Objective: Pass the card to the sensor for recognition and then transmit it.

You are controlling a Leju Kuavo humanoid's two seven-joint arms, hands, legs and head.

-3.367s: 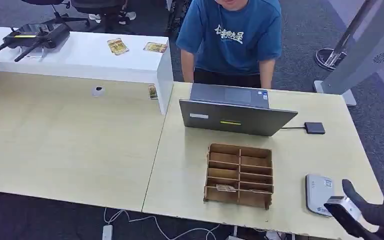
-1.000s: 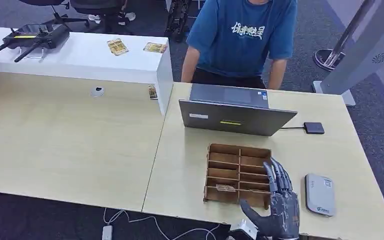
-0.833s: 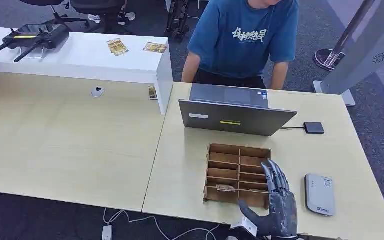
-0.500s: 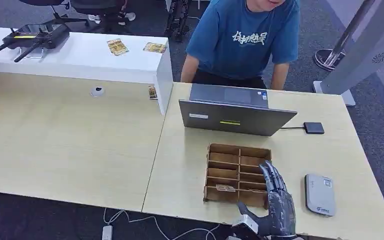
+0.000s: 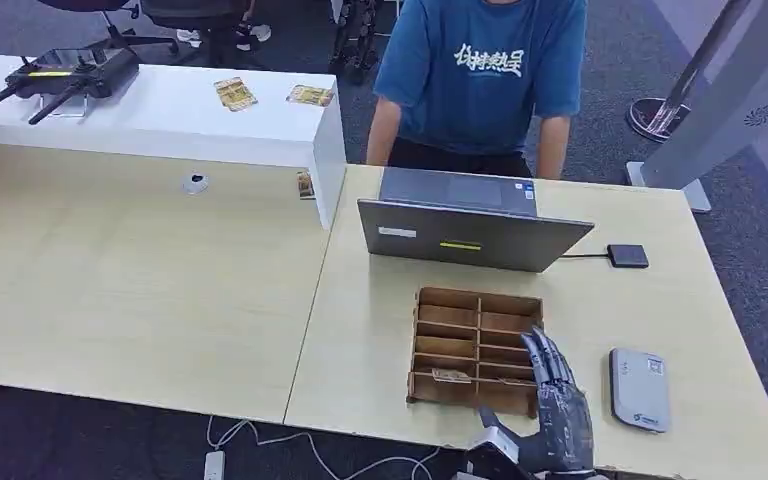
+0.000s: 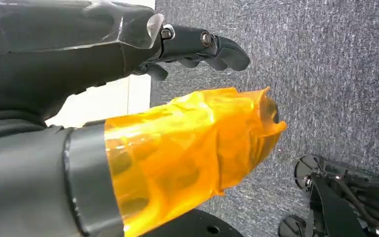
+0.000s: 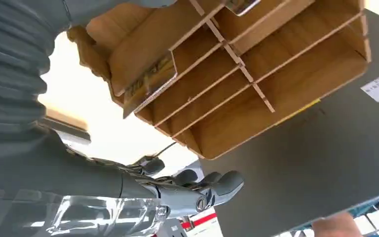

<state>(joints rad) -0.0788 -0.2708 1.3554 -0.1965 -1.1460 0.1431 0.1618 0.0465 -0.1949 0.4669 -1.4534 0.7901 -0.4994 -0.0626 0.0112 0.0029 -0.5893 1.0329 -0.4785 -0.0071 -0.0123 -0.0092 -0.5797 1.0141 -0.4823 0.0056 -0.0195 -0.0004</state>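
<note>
Brown wooden organizer [image 5: 477, 350], matt wooden table [image 5: 380, 330]

Brown wooden organizer [image 5: 478, 350] on a pale wood-grain table [image 5: 360, 330]; grey laptop [image 5: 472, 235] (yellow strip on its lid); white-grey sensor [image 5: 640, 388]; dark grey right hand [image 5: 553, 420]; blue shirt [image 5: 480, 70] with white lettering; orange-wrapped left hand [image 6: 177, 143].

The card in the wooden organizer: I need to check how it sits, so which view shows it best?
The right wrist view: the card is large and close, leaning in a slot of the organizer. The head view shows it small, in a near-row slot. The left wrist view faces carpet.
</note>
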